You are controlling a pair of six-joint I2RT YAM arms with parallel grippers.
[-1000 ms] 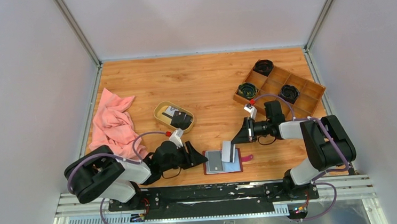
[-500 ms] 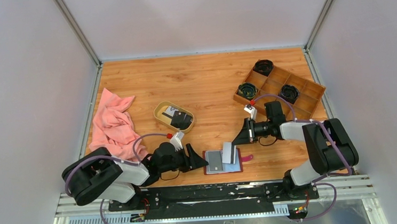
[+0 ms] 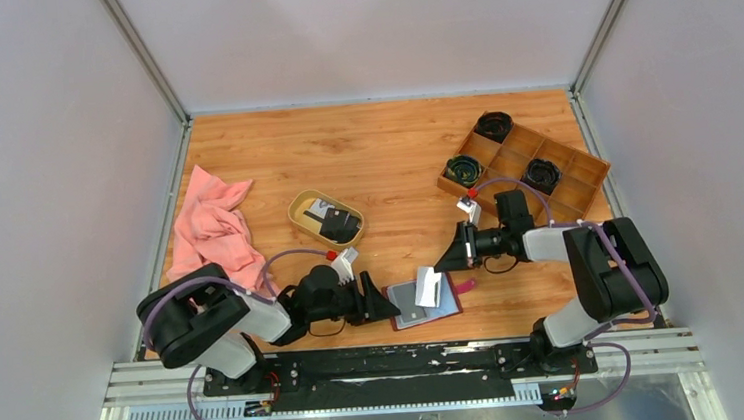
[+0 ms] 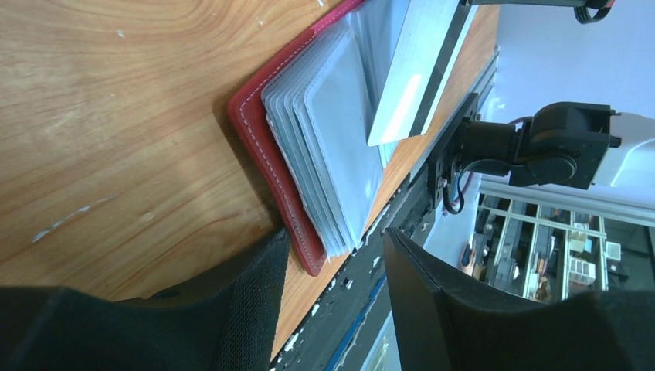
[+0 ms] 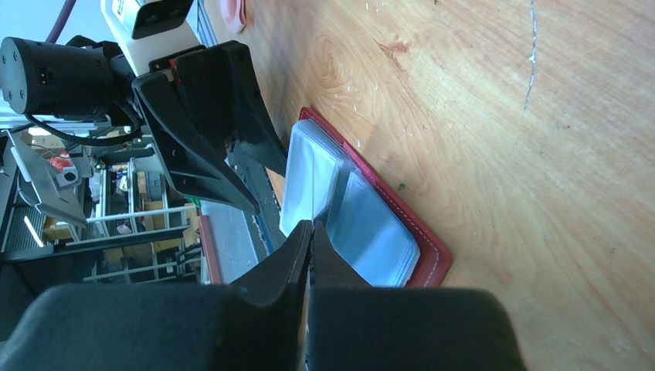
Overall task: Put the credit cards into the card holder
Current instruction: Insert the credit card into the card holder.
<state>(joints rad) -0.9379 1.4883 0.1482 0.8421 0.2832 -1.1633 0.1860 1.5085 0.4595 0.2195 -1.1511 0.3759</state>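
The dark red card holder (image 3: 444,310) lies open near the table's front edge, its grey pockets (image 4: 332,147) facing up. My right gripper (image 3: 449,257) is shut on a white credit card (image 3: 428,286) and holds it tilted, its lower edge on the pockets; the card also shows in the left wrist view (image 4: 413,69). My left gripper (image 3: 384,306) is open, low on the table at the holder's left edge, with the holder's red corner (image 4: 313,259) between its fingers. More black and white cards (image 3: 334,219) lie in the oval tan dish (image 3: 300,208).
A pink cloth (image 3: 215,237) lies at the left. A brown wooden compartment tray (image 3: 572,186) with dark round objects stands at the back right. The black front rail (image 3: 390,361) runs just below the holder.
My left gripper has moved right to the holder's left edge. The holder has turned slightly, and the held card has tilted with it.
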